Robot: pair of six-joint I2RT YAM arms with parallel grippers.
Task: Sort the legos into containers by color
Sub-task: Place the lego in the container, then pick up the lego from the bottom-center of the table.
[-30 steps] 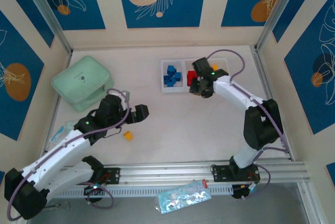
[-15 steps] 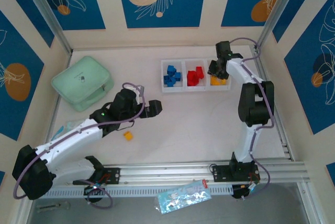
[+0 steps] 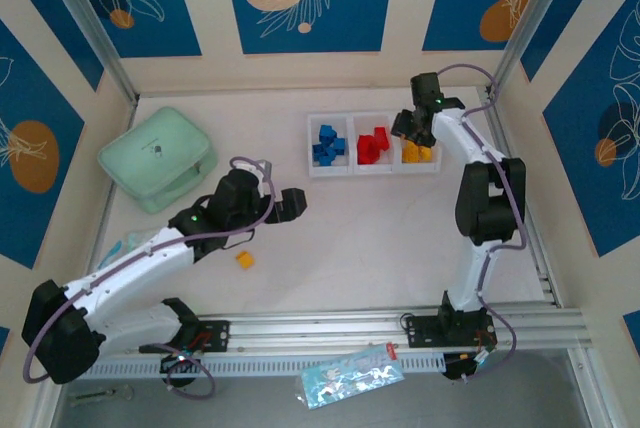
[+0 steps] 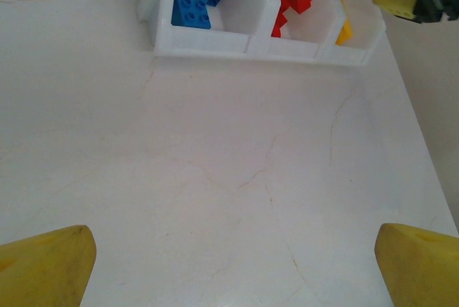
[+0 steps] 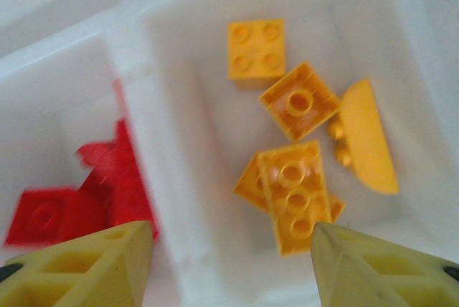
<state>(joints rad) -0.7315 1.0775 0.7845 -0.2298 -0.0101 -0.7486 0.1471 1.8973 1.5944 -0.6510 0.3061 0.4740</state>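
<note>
The containers are three compartments of a white tray (image 3: 352, 172). Blue legos (image 3: 327, 145) fill the left one, red legos (image 3: 373, 145) the middle one, yellow legos (image 3: 420, 153) the right one. My right gripper (image 3: 410, 129) hovers over the yellow compartment, open with nothing between its fingers; below it lie several yellow legos (image 5: 295, 194), with red legos (image 5: 68, 210) past the dividing wall (image 5: 154, 149). One yellow lego (image 3: 243, 259) lies alone on the table. My left gripper (image 3: 293, 205) stands open and empty above bare table, behind and right of that lego, facing the tray (image 4: 215, 41).
A mint green zip case (image 3: 157, 158) sits at the back left. A clear plastic bag (image 3: 118, 248) lies by the left edge, another (image 3: 350, 376) in front of the rail. The right arm stretches along the table's right side.
My right gripper has swung from in front of the red compartment to over the yellow one and opened. The left arm has reached a little further right.
</note>
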